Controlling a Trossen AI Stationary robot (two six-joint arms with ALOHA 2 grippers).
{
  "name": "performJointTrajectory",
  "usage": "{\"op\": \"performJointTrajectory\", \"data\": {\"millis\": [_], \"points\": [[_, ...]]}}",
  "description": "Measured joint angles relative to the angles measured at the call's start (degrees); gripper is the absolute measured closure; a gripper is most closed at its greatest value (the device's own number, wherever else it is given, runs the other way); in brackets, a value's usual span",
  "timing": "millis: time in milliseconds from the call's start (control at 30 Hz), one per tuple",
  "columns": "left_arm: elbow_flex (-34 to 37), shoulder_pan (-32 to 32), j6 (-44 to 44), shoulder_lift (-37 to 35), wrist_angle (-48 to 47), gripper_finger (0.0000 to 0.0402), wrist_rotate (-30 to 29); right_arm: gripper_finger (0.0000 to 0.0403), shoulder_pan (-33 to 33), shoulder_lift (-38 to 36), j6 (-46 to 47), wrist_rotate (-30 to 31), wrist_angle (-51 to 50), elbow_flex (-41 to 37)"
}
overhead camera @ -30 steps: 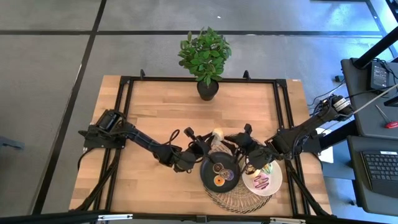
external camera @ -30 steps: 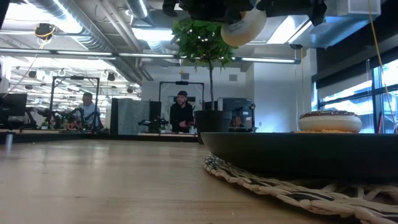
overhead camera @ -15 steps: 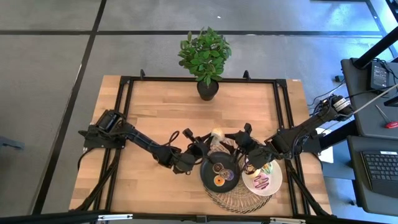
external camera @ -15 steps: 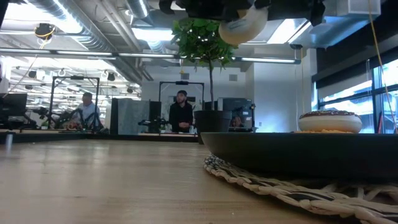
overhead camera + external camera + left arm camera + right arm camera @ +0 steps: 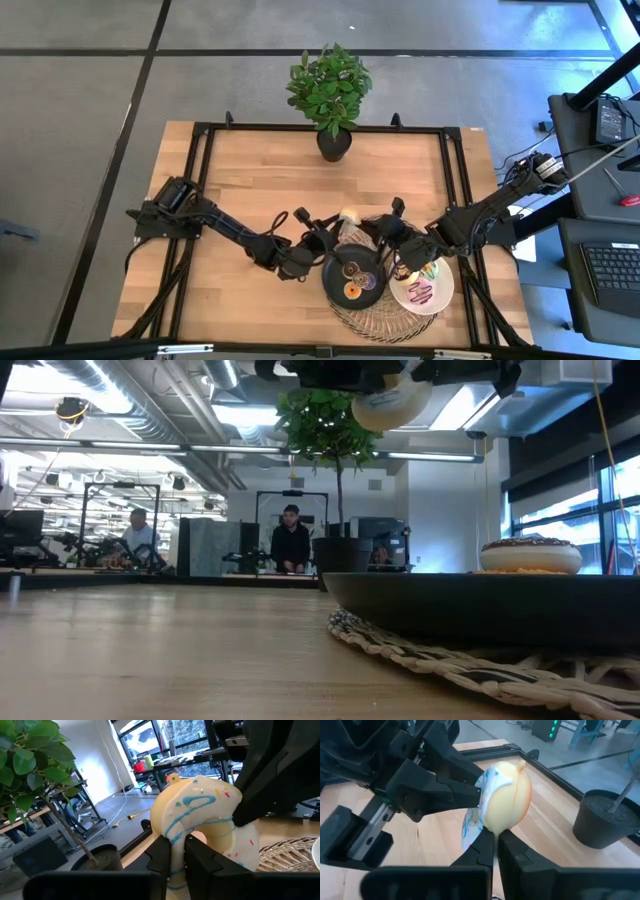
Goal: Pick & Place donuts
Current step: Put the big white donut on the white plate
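The white-iced donut (image 5: 349, 214), with blue drizzle and sprinkles, is up in the air between both grippers and shows high in the low view (image 5: 392, 400). My left gripper (image 5: 340, 222) comes from the table's left and my right gripper (image 5: 362, 225) from the right; both are shut on it. The black plate (image 5: 332, 283) holds brown (image 5: 350, 268), orange (image 5: 351, 291) and purple (image 5: 367, 282) mini donuts. A chocolate donut (image 5: 530, 555) shows above that plate's rim. The white plate (image 5: 445, 293) carries the pink (image 5: 420, 292) and green (image 5: 431, 268) donuts. My left gripper (image 5: 173, 852) pinches the white donut's ring (image 5: 175, 832) between its two fingers, which come level from the table's left. The donut stands on edge, lifted clear of the table. My right gripper (image 5: 496, 842) pinches the opposite side of the ring (image 5: 492, 826) between its two fingers, coming level from the table's right. The donut stands on edge above its fingers, clear of the table.
A woven mat (image 5: 380, 318) lies under both plates at the table's near edge. A potted plant (image 5: 331, 95) stands at the far edge. Bare wood lies to the left (image 5: 230, 180). People (image 5: 290, 540) stand in the room beyond the table.
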State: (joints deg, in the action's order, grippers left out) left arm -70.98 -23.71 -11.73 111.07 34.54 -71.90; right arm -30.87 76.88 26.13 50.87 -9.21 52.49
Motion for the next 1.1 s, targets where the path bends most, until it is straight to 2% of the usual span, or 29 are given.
{"op": "performJointTrajectory", "data": {"millis": [233,367,467,633,800,900,1100], "points": [[0.0,-1.7,0.0,0.0,0.1,0.0342,-1.0,0.0388,0.0,-2.0,-0.7,-3.1,-1.1,0.0],[-0.1,-2.6,0.0,0.0,0.2,0.0317,-0.8,0.0393,-0.6,-5.4,-0.6,-3.8,-5.1,0.0],[0.0,-3.4,0.0,-0.1,-0.1,0.0295,-1.5,0.0393,-1.0,-9.0,1.0,-6.7,-10.8,0.0],[0.0,-4.9,-0.7,-0.1,-0.1,0.0266,-2.2,0.0393,-2.1,-14.7,3.0,-18.5,-23.3,0.0],[0.0,-6.5,-1.1,-0.1,0.0,0.0254,-5.1,0.0394,-4.3,-18.0,2.0,-36.8,-33.8,0.0],[0.0,-7.2,-1.1,-0.1,0.0,0.0252,-6.1,0.0394,-5.9,-18.7,3.8,-45.4,-39.2,0.5],[0.0,-7.0,-1.0,-0.1,0.0,0.0254,-7.1,0.0394,-10.4,-16.5,13.5,-56.2,-58.1,5.7]]}}
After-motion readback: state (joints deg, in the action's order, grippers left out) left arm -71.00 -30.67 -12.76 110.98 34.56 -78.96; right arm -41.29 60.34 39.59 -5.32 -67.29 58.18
